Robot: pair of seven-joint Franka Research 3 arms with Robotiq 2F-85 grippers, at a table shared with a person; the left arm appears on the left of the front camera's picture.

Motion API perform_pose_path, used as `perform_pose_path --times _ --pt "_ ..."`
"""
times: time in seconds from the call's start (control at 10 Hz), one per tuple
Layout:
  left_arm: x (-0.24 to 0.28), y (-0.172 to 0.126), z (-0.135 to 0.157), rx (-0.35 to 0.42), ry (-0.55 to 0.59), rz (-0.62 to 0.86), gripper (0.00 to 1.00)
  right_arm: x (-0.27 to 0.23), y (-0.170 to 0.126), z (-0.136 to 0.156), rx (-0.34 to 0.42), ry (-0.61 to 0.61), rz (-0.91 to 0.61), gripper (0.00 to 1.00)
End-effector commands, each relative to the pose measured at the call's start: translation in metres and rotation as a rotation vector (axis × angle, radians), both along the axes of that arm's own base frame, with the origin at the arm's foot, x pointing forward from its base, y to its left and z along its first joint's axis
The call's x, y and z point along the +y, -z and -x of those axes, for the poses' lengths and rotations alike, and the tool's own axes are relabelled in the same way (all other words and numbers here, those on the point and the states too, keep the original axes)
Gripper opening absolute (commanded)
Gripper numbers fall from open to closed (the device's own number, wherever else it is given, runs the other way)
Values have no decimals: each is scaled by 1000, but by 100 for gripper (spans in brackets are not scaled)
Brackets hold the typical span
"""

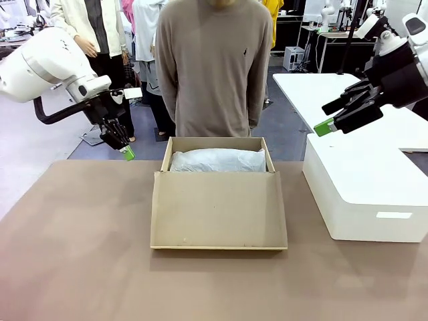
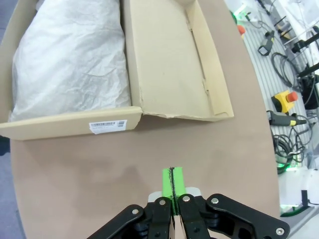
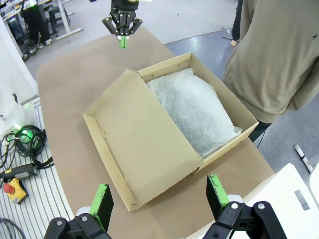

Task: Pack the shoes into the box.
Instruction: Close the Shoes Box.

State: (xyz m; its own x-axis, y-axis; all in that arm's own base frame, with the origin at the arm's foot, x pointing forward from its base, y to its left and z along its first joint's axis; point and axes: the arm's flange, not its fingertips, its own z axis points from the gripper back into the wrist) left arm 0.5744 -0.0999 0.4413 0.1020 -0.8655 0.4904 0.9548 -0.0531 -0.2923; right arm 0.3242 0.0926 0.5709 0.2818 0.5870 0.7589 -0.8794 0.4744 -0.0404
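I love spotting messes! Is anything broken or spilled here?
Nothing stands out. The box sits straight, its lid folded flat on the table, crinkled tissue tucked inside.

Matt tan cardboard box point(image 1: 219, 214), crinkled white tissue paper point(image 1: 217, 160)

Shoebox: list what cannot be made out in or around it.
Front and both wrist views: tissue paper fills the box; whether shoes lie beneath cannot be told.
Left wrist view: label, print too small to read.
Front view: white box cut off by the right edge, closed.
Front view: person, hands hidden behind the body.
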Motion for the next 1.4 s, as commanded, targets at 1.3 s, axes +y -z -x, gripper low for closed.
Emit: perform_pose_path --times 1.3 --pt "-20 77 14 28 -8 44 0 0 0 -2 -8 -16 -20 100"
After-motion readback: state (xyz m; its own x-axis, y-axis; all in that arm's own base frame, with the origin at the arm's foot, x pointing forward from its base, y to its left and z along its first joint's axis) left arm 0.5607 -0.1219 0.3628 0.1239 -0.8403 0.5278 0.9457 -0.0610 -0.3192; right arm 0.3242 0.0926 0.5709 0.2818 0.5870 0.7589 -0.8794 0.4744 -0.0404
